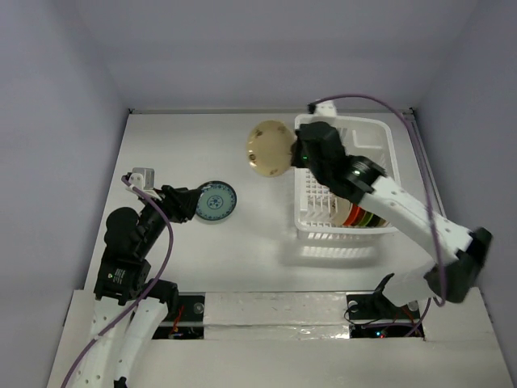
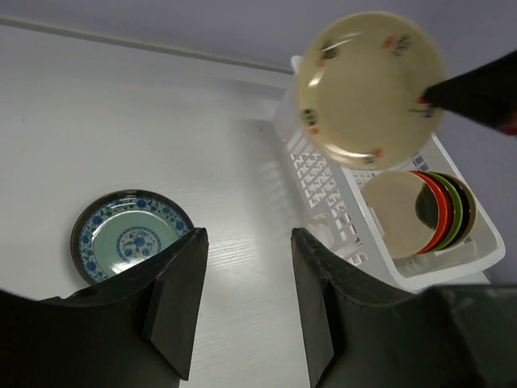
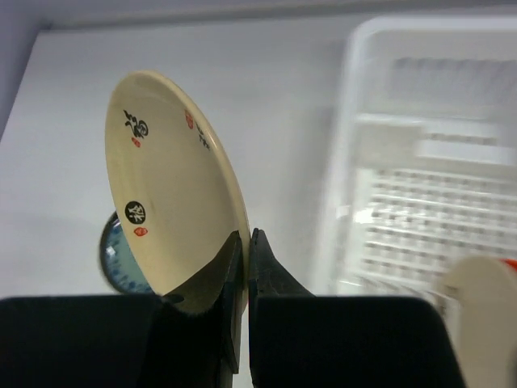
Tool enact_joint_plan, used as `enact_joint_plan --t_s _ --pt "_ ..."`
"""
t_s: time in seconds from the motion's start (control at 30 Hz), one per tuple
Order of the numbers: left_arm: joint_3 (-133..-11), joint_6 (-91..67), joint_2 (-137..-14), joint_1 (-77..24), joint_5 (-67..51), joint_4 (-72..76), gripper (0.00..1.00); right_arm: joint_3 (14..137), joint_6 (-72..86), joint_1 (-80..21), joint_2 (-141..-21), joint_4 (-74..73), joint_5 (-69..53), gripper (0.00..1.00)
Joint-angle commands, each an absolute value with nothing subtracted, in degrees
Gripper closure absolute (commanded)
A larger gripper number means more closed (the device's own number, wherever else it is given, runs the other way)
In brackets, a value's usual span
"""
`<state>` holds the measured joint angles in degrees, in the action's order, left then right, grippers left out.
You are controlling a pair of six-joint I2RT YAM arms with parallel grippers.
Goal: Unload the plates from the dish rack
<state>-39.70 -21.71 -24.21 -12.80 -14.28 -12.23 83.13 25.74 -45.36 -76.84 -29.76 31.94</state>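
We have the white counter (image 1: 161, 145), and on it the dish rack (image 1: 367, 121) holds a row of plates (image 2: 440, 212) on edge: tan, red, green and a dark one. We think those are left to do. Our right claw (image 3: 246, 250) pinches a cream plate (image 1: 266, 147) by its rim, up in the air just left of the rack. One blue plate (image 1: 216, 201) lies flat on the counter. Our left claw (image 2: 242, 267) is wide and holds nothing, just beside it.

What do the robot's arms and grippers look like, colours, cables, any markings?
The left arm and right arm have white links with bulky black joints, each trailed by a purple cable. The left gripper and right gripper have flat black fingers. Small green lights dot the right arm.
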Motion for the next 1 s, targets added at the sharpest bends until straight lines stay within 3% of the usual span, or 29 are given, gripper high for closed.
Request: enact_joint_plan --t_s 0.0,0.3,0.63,0.97 --pt "-39.55 -22.15 -24.17 -13.18 -12.57 -10.46 0.58 87.35 28.03 -48.59 -88.13 -17.59 19.88 1.0" --pt "-39.73 -22.41 -23.82 -13.18 -11.51 -10.72 0.58 99.4 32.6 -49.92 -110.72 -13.27 11.69 1.0" --pt "-39.64 -22.41 -23.91 -12.66 -11.95 -10.55 0.58 94.75 37.79 -50.45 -116.63 -7.66 5.81 1.0" --pt "-39.38 -22.5 -24.52 -11.6 -12.57 -10.11 0.58 93.69 39.11 -50.45 -121.38 -8.44 2.11 0.82"
